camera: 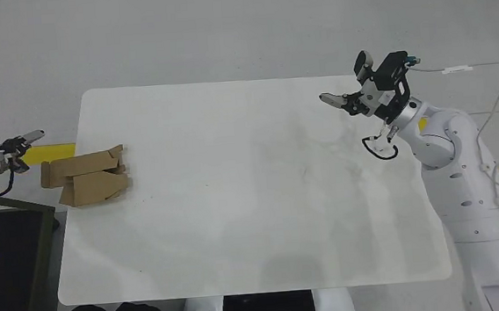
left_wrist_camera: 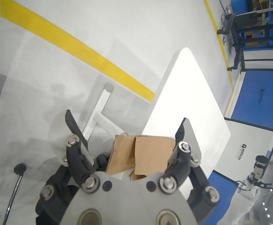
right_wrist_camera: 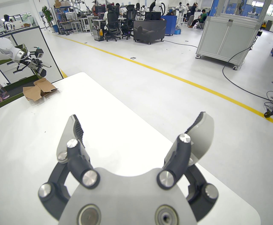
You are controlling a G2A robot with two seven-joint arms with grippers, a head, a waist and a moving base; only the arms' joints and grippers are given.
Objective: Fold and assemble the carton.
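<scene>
Carton [camera: 88, 177] lies at the table's [camera: 262, 207] nine o'clock edge, flaps splayed. Left gripper [left_wrist_camera: 125, 120] hangs just beyond it, jaws wide, empty. Right gripper [right_wrist_camera: 138, 119] is well apart at two o'clock, also wide and empty. Approach step, I'd say; next comes a flap grasp.

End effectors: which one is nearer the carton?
The left end effector, off the table edge beside the carton; the right end effector is opposite.

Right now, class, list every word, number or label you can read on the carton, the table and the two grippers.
carton: no print visible.
table: none.
left gripper, right gripper: none.
white panel and blue panel behind: a brand mark each, not quoted.
</scene>
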